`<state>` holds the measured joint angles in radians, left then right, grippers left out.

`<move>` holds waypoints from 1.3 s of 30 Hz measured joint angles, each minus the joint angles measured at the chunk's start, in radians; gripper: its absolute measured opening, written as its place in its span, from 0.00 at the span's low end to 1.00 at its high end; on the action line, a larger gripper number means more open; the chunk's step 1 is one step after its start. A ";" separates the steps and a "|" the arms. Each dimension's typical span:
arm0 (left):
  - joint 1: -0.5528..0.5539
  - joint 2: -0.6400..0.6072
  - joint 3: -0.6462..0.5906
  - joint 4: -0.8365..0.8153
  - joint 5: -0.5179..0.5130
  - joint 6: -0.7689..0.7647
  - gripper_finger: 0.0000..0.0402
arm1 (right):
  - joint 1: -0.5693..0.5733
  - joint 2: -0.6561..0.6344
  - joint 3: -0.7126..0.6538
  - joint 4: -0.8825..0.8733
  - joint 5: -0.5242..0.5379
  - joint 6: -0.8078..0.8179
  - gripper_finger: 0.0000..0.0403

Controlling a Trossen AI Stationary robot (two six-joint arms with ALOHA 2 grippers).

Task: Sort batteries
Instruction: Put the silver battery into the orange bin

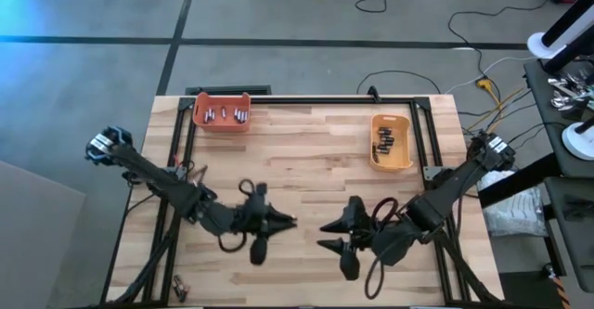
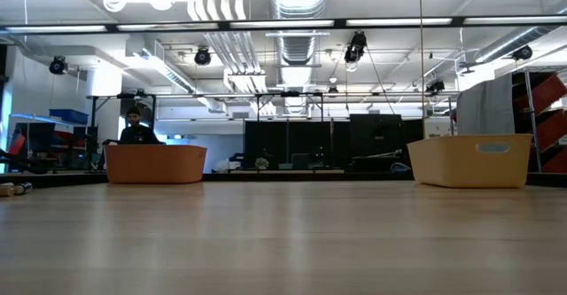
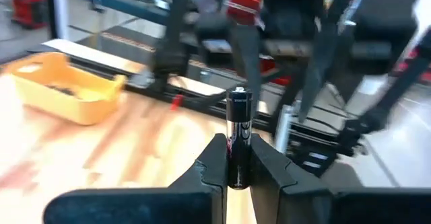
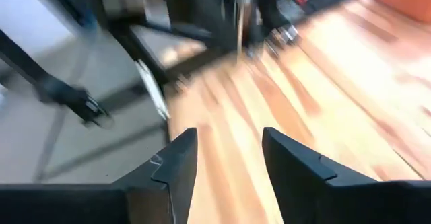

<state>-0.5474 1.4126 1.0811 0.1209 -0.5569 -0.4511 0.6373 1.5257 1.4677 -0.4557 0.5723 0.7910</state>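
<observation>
We've got the left gripper (image 3: 237, 173) clamped on a dark battery (image 3: 239, 133), jaws narrow, the cell standing up between the fingers w/ its silvery cap end pointing away from the wrist. From above, that left gripper (image 1: 288, 222) sits over the near-centre of the wooden table (image 1: 306, 151), tips aimed toward the right arm. The right gripper (image 1: 327, 236) faces it, just beside, fingers parted, nothing between them. Right wrist cam confirms: its two dark fingers (image 4: 174, 163) stand apart w/ bare wood showing in the gap.

Rest of the batteries: a row of silvery-grey ones (image 1: 225, 114) in the orange bin (image 1: 221, 123) at the far left of the table, and a cluster of dark ones (image 1: 385, 142) in the yellow bin (image 1: 391, 165) at the far right. A couple more small cells (image 1: 177, 285) lie at the near-left table edge. In the low view we see both bins, and a person (image 2: 136, 128) behind the orange one.
</observation>
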 joint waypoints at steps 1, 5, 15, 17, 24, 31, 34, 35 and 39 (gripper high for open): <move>0.010 -0.027 -0.011 -0.023 -0.007 0.000 0.04 | 0.004 0.000 0.000 -0.053 -0.004 0.025 0.41; 0.067 -0.118 -0.053 -0.110 -0.011 -0.010 0.04 | 0.019 0.015 -0.012 -0.274 -0.018 0.195 0.41; 0.451 -0.200 -0.105 -0.548 0.178 -0.190 0.04 | -0.007 0.116 -0.260 -0.392 -0.147 0.330 0.38; 0.572 -0.193 -0.100 -0.614 0.245 -0.192 0.04 | -0.050 0.117 -0.322 -0.376 -0.215 0.263 0.37; 1.061 -0.165 -0.099 -0.671 0.453 -0.199 0.04 | -0.280 0.067 -0.492 -0.303 -0.322 0.066 0.34; 1.380 -0.069 -0.098 -0.739 0.496 -0.163 0.04 | -0.489 0.032 -0.536 -0.178 -0.394 -0.242 0.30; 1.424 -0.009 -0.098 -0.774 0.495 -0.166 0.04 | -0.533 0.033 -0.546 -0.183 -0.400 -0.346 0.29; 1.429 0.010 -0.098 -0.776 0.496 -0.168 0.04 | -0.543 0.033 -0.548 -0.177 -0.400 -0.368 0.29; 1.447 0.087 -0.097 -0.772 0.516 -0.183 0.04 | -0.564 0.033 -0.566 -0.148 -0.444 -0.402 0.26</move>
<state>0.8995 1.4991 0.9837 -0.6511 -0.0407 -0.6341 0.0733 1.5589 0.9021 -0.6040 0.1286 0.3891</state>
